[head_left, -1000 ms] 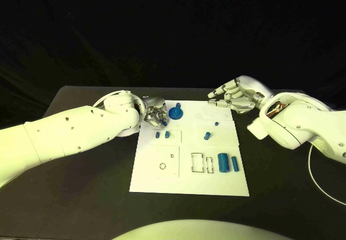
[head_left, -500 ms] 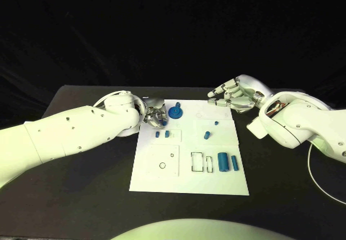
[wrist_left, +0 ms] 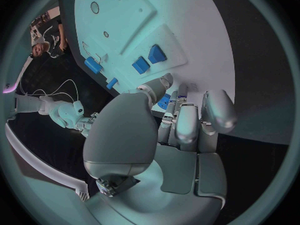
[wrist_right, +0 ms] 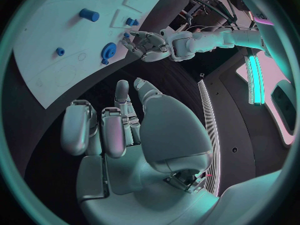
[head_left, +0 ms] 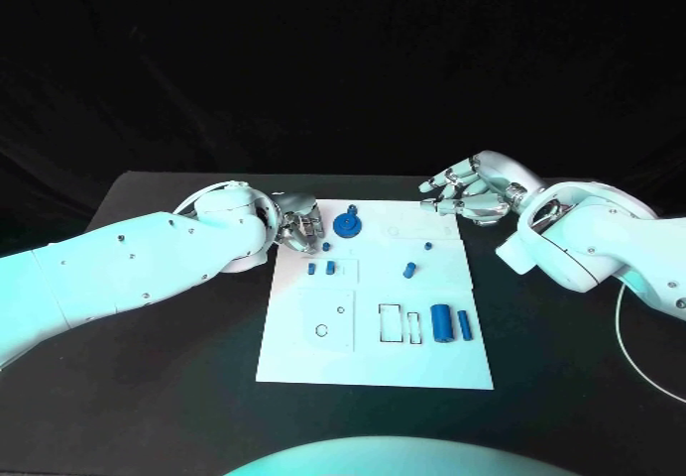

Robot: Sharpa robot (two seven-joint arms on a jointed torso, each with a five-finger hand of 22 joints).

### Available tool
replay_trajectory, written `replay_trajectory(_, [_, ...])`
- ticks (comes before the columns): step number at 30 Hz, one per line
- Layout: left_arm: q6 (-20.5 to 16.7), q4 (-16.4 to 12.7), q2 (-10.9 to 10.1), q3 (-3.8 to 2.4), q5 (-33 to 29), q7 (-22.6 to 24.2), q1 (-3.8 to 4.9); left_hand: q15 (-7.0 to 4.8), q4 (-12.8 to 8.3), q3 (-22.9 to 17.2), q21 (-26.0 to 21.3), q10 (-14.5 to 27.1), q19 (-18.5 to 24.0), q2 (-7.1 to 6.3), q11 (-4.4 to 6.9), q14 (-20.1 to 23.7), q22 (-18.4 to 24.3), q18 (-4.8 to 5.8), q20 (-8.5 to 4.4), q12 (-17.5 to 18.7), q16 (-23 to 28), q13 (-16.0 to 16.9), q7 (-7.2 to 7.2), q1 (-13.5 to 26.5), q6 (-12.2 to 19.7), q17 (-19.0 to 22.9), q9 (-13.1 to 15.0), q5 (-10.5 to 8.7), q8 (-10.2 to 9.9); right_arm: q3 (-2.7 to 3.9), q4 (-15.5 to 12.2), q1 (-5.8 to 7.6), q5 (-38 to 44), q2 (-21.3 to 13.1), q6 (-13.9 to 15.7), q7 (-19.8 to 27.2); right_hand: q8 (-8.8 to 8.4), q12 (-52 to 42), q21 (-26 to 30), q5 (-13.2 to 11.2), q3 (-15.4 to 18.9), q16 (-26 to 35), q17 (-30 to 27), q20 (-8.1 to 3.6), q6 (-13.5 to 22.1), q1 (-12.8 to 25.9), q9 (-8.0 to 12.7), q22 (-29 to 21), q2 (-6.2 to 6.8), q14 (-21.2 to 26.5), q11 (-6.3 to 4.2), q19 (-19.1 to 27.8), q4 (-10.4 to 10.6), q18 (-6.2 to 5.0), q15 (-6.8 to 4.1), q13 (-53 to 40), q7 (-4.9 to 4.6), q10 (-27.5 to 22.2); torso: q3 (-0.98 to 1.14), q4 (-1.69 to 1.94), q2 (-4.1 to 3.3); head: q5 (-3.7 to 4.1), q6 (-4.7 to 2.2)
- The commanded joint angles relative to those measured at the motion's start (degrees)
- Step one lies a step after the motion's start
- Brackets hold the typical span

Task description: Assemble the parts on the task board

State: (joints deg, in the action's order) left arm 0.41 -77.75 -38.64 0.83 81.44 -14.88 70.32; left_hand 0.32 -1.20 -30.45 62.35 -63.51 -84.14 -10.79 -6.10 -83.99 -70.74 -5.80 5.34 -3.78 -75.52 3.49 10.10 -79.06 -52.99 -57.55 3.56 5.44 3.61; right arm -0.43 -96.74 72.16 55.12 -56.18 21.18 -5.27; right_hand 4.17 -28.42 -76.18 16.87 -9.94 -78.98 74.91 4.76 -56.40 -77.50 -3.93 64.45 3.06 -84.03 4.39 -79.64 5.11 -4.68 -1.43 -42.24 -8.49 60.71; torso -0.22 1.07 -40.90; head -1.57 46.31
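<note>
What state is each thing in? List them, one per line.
Left hand: fingers curled at the task board's far left edge; whether it holds anything, cannot tell.
Right hand: fingers curled, holding nothing, beyond the board's far right corner.
Task board: flat on the table.
Blue gear: on the board.

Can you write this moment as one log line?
left hand: beside round blue part, grip unclear | right hand: empty, near task board corner

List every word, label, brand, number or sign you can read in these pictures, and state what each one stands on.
None can be read: the task board bears only black drawn outlines, and the blue parts, the left hand and the right hand show no lettering.
</note>
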Motion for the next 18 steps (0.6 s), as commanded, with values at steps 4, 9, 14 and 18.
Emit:
replay_trajectory(4, [-8.49,-1.2,-2.04,-0.08,-4.13,2.63,0.0,0.17,-0.54,-0.59,0.11,0.49,-0.58,0.19,0.13,-0.33,-0.17,0.45,0.44,0.14,-0.04,0.19,-0.35,-0.35,-0.37,0.12,0.25,-0.02,0.26,0.0,2.6,-0.03,16.91,0.15,-7.79,-5.3,-0.02,11.59,0.59,-2.18,-4.6,1.16,0.52,0.18,-2.06,-2.45,-0.14,-0.67,1.32,-2.9,-0.15,0.21,-1.5,-0.67,0.95,12.86,-0.12,-0.73,-0.04,-0.01,0.06,0.01,-0.47])
replay_trajectory(9, [-15.34,-2.31,-4.2,-0.12,-15.96,8.41,0.03,0.0,-0.98,-2.18,-3.92,-1.78,0.51,0.88,0.27,-0.03,2.45,-0.34,0.4,-0.9,0.19,0.49,-0.3,-0.88,-3.78,0.66,0.77,-0.01,1.83,-0.17,4.0,-0.21,29.99,1.26,-11.05,-7.24,0.19,16.56,0.78,-5.53,-8.46,1.9,-0.34,0.24,-4.65,-3.21,-0.25,-0.8,3.01,-2.88,-0.64,0.03,-2.87,-0.62,0.64,20.53,0.75,1.65,0.03,-0.09,-0.01,0.65,-0.9])
replay_trajectory(14, [-19.61,-4.69,-6.98,0.14,-49.56,23.94,-0.03,0.27,0.31,-2.87,-21.22,-3.25,7.14,2.33,0.12,6.67,13.54,-3.13,0.71,-2.18,9.12,0.55,0.23,0.59,-6.15,15.78,0.71,-0.19,2.9,-0.83,5.27,-1.13,41.17,3.34,-12.67,-9.26,-0.03,19.43,1.15,-8.42,-11.64,2.38,-0.92,-0.18,-6.18,-2.45,-0.22,-1.23,4.24,-2.89,-1.0,0.02,-2.98,-0.66,-0.1,25.93,1.71,2.78,-0.07,0.06,-0.11,2.02,-1.42])
replay_trajectory(18, [-18.91,-6.63,-8.86,0.41,-68.37,31.65,-0.2,0.15,1.67,-0.36,-24.92,-4.36,8.89,2.12,0.51,8.19,15.86,-3.71,0.82,-3.6,10.38,0.9,-0.17,2.64,-6.55,17.89,0.6,-0.3,3.13,-1.1,6.29,-1.99,45.57,4.75,-13.36,-10.08,-0.2,20.57,1.66,-9.24,-12.8,2.88,-1.49,-0.67,-6.53,-1.98,-0.18,-1.94,4.94,-2.85,-1.09,0.22,-2.94,-0.79,-0.56,28.14,1.93,2.55,-0.05,0.12,-0.09,2.8,-1.43])
